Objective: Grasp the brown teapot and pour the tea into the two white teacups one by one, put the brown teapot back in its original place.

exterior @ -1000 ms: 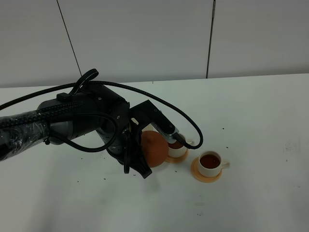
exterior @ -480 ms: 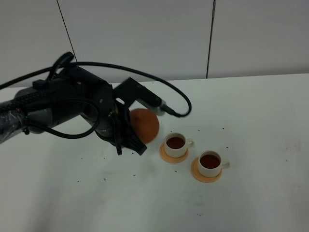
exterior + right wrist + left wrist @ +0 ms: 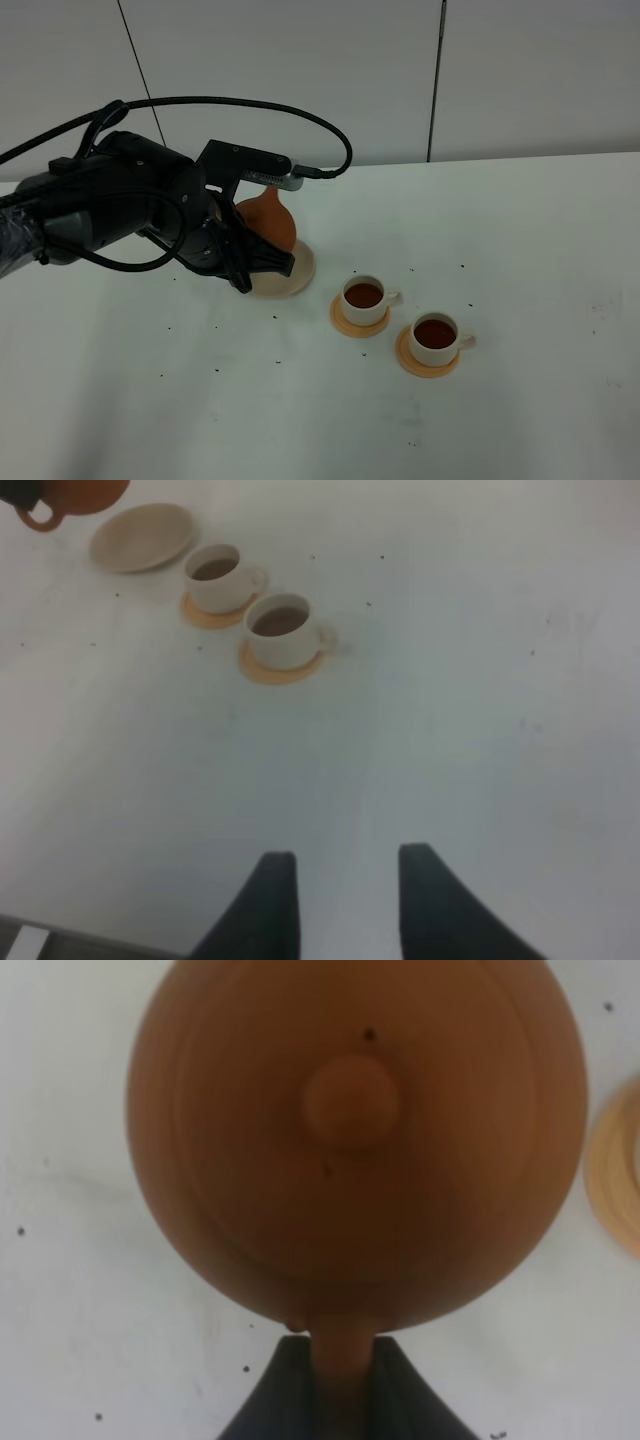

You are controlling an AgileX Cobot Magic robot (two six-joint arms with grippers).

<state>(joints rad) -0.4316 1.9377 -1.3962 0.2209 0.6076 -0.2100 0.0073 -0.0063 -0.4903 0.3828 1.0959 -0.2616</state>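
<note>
While held by the loop handle in the clamped left gripper (image 3: 340, 1380), brown teapot (image 3: 268, 218) hangs upright above the cream saucer (image 3: 300, 268), not yet set down; from the high camera, saucer at ten o'clock of the nearer-left of the two white teacups (image 3: 364, 297), second cup (image 3: 437, 336) at four o'clock of the first, both full of dark tea and on orange coasters (image 3: 349, 322). Pouring judged done; only the return left. Risks: landing off-centre on the saucer rim and tipping, since the pot body hides the saucer in the left wrist view; pivoting in a grip on the thin handle; rocking the pot by letting go before its base settles. Right gripper (image 3: 340, 892) parked well apart, fingers spread, holding nothing.
</note>
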